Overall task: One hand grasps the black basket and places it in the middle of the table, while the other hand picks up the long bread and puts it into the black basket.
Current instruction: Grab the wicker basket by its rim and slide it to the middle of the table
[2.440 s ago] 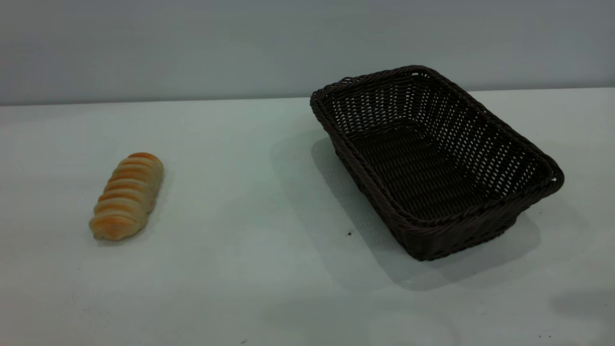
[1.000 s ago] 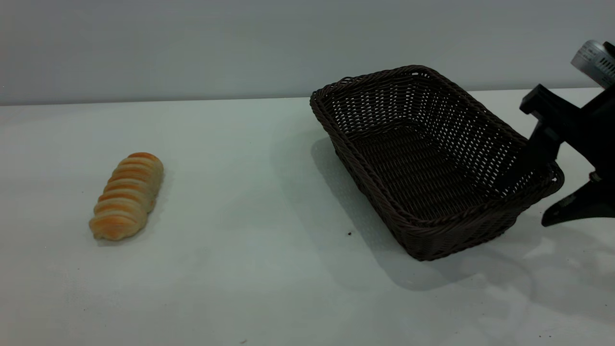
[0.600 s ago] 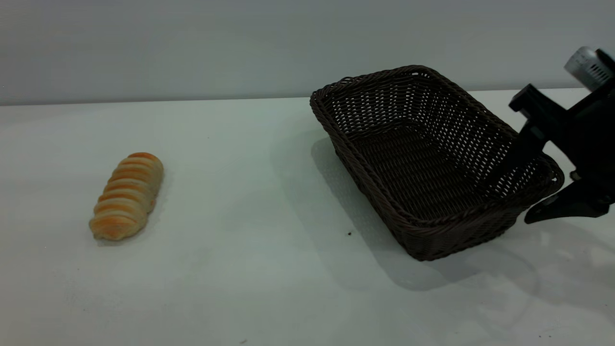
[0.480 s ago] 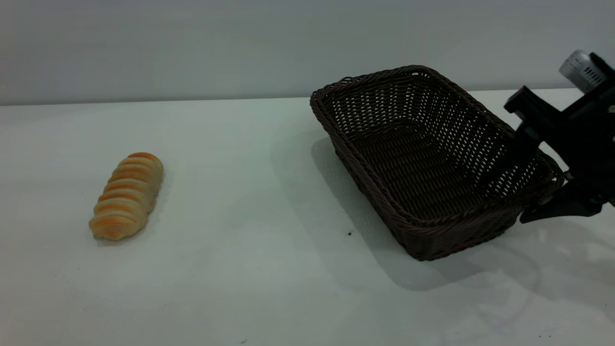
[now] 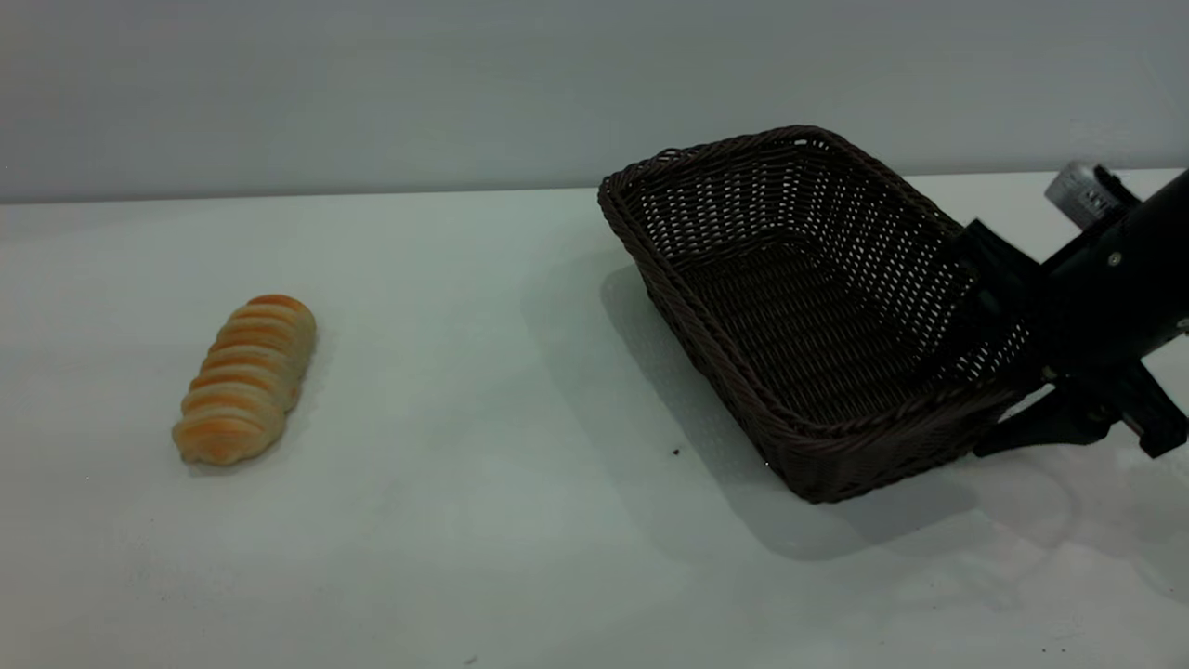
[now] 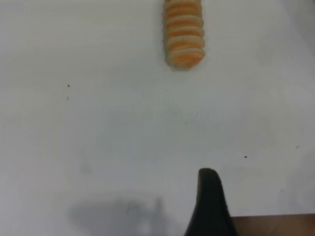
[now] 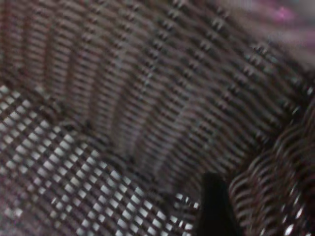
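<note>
Straddling the basket's near-right wall, the right gripper spreads one finger inside, one outside; its wrist view shows only weave. Bread lies far left; the left gripper is mostly cut off, grip unclear.

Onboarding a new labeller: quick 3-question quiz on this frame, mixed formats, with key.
1. True or false: the long bread is inside the black basket.
2. Which gripper is at the black basket's rim?
A. left gripper
B. right gripper
C. neither
3. Fill in: the right gripper's fingers straddle the basket's wall, one inside and one ____.

Key
1. False. The bread lies on the table, well apart from the empty basket.
2. B. The right gripper is at the basket's right end; the left gripper sits back from the bread, over bare table.
3. Outside.
</note>
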`<state>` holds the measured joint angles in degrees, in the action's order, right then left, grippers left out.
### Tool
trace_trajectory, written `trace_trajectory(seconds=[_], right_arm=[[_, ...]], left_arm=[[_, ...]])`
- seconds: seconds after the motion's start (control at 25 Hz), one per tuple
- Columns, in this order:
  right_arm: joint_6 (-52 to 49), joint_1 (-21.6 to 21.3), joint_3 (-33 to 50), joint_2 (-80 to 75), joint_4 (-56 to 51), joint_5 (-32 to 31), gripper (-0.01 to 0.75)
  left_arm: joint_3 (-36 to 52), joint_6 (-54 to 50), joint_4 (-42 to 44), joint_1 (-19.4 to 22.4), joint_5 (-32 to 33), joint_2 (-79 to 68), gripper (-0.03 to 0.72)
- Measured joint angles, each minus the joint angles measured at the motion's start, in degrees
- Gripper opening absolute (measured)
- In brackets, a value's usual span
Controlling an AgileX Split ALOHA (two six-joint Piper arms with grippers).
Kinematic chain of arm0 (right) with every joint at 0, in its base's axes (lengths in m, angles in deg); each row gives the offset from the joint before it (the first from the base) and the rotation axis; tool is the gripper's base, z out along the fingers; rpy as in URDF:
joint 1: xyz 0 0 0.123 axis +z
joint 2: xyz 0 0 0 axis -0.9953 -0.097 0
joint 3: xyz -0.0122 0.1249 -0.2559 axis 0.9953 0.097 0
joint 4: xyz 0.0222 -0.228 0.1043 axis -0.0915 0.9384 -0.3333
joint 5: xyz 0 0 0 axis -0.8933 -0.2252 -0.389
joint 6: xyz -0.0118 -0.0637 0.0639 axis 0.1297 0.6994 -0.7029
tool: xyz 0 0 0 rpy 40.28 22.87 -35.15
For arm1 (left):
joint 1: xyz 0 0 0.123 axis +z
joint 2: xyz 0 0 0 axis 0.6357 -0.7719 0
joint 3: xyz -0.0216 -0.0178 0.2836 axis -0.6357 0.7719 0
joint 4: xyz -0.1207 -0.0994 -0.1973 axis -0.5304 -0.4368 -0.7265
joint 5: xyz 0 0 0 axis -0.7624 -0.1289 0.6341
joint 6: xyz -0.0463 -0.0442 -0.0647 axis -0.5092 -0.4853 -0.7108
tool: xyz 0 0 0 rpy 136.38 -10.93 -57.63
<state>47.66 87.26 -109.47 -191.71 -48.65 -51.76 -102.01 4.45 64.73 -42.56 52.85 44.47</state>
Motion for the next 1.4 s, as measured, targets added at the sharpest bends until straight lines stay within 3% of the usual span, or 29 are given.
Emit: trace_trajectory(seconds=[0.28, 0.52, 0.8, 1.12, 1.4], right_arm=[[-0.4, 0.0, -0.5, -0.8, -0.4, 0.3, 0.276], [-0.3, 0.0, -1.4, 1.4, 1.9, -1.8, 0.261], [-4.1, 0.7, -11.1, 2.5, 14.2, -12.3, 0.26], [-14.9, 6.7, -21.6, 1.2, 39.2, -19.6, 0.26], [-14.2, 12.7, -30.9, -6.9, 42.4, -24.8, 0.258]], left_arm=[[0.0, 0.0, 0.0, 0.0, 0.3, 0.0, 0.563], [0.0, 0.0, 0.0, 0.0, 0.8, 0.0, 0.563], [0.0, 0.0, 0.2, 0.0, 2.6, 0.0, 0.563], [0.0, 0.0, 0.3, 0.0, 3.0, 0.0, 0.563], [0.0, 0.0, 0.3, 0.0, 3.2, 0.0, 0.563]])
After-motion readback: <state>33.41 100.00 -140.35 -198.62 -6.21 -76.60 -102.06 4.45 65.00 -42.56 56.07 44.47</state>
